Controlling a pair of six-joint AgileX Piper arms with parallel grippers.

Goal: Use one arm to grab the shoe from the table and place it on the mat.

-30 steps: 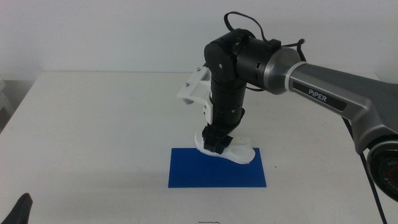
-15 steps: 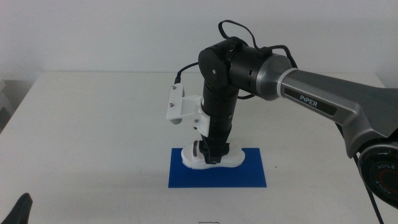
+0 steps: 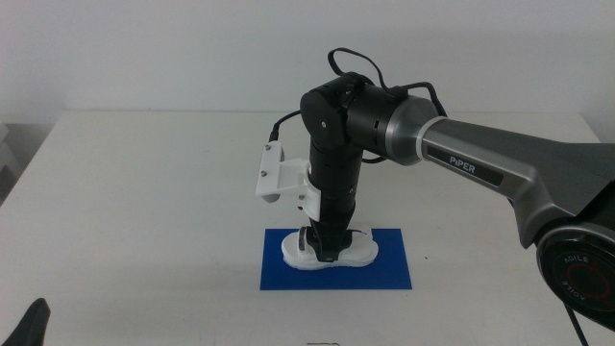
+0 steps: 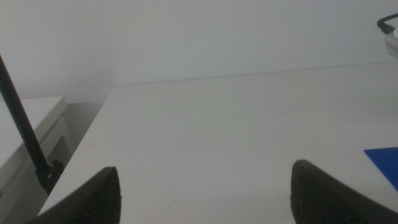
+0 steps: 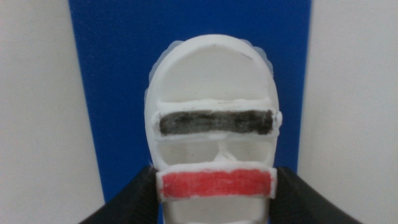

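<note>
The right arm (image 3: 461,159) reaches in from the right and points straight down over the blue mat (image 3: 384,271). Its gripper (image 3: 325,245) is shut on the white shoe (image 3: 363,253), which rests flat on the middle of the mat, lying along its length. In the right wrist view the shoe (image 5: 211,93) shows its black and red straps, and the two jaws of the gripper (image 5: 214,183) press its sides at the red strap, with the mat (image 5: 124,74) under it. The left gripper (image 3: 34,322) waits open at the bottom left corner and also shows in the left wrist view (image 4: 205,186).
The white table (image 3: 144,192) spreads around the mat. A white bracket (image 3: 279,173) sticks out left of the right wrist. A corner of the mat (image 4: 385,158) shows in the left wrist view, and the table's edge (image 4: 93,130) with a black cable beside it.
The right arm swung left and came down. The shoe turned to lie along the mat and went from tilted at the mat's back edge to flat on it.
</note>
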